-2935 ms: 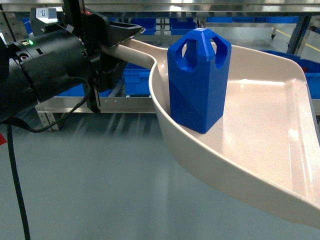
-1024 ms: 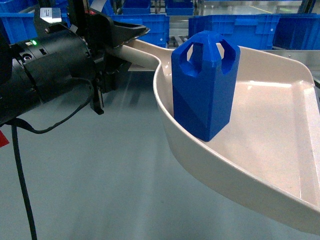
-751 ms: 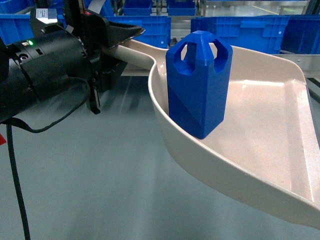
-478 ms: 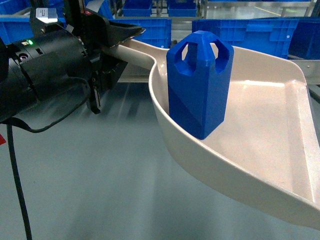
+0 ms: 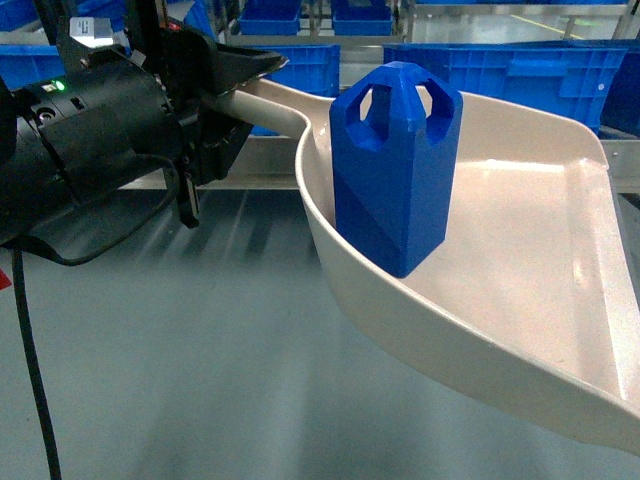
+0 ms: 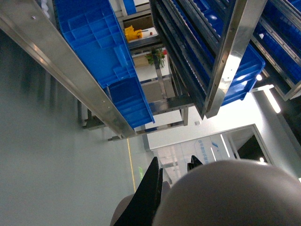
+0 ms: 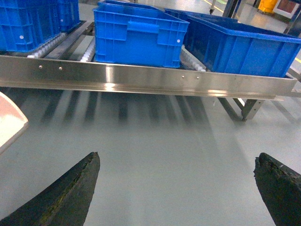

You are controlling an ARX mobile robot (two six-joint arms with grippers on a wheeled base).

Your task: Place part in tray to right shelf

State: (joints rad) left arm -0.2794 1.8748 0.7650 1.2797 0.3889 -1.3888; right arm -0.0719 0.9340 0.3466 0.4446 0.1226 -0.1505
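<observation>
Because the part (image 5: 395, 165) stands loose and upright in the tray (image 5: 545, 250), a rigid, top-heavy block on slick plastic, keep your left gripper (image 5: 235, 85) clamped on the tray's handle and level. Your right gripper (image 7: 176, 188) hangs wide and empty above grey floor; the right shelf (image 7: 141, 77) lies ahead.

Behind the tray (image 5: 560, 230), the right shelf (image 5: 520, 75) now shows its blue crates (image 5: 500, 70) lower in view, with the steel rail (image 5: 270, 160) beneath them.
</observation>
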